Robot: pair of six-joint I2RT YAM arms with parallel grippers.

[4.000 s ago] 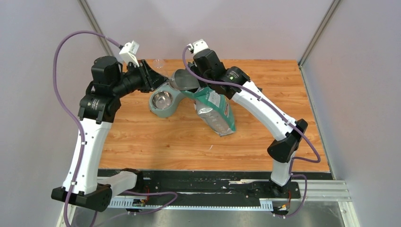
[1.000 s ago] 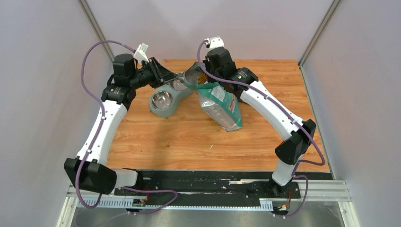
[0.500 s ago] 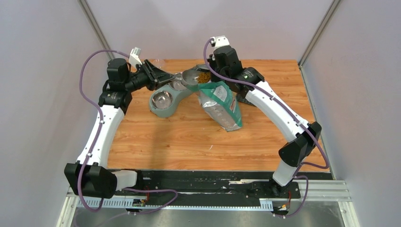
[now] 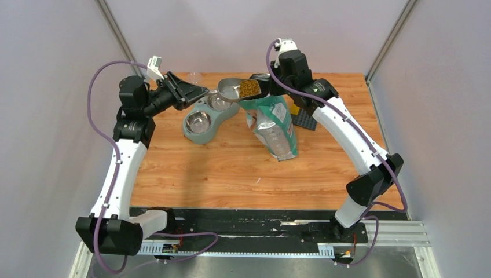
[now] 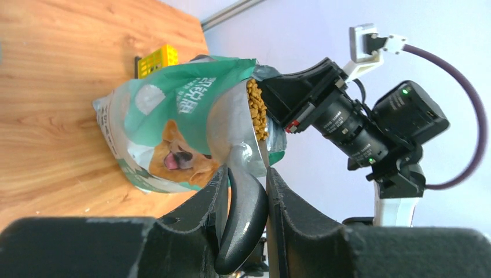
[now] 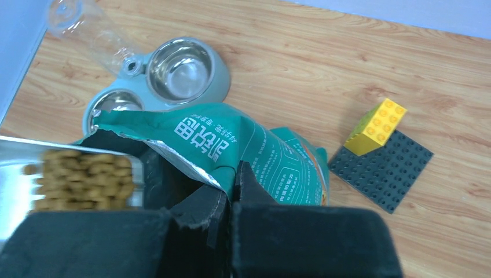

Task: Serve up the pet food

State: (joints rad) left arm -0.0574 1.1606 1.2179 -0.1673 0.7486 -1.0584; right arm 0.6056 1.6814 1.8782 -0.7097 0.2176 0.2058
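Scooping step happening:
- left gripper [image 5: 248,179] closing partway round scoop [image 4: 231,90] handle, holding scoop above bag [image 4: 277,127]
- pet food [image 4: 250,88] sitting in scoop
- right gripper [image 6: 231,188] pinching bag top, shut tight

Next, I think: carrying scoop flat over bowl [image 6: 221,69], tipping slowly.

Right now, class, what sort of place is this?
Probably a robot test cell: plain pale partition walls, two white robot arms bolted to a black rail beside a wooden tabletop, a yellow toy brick on a dark studded baseplate.
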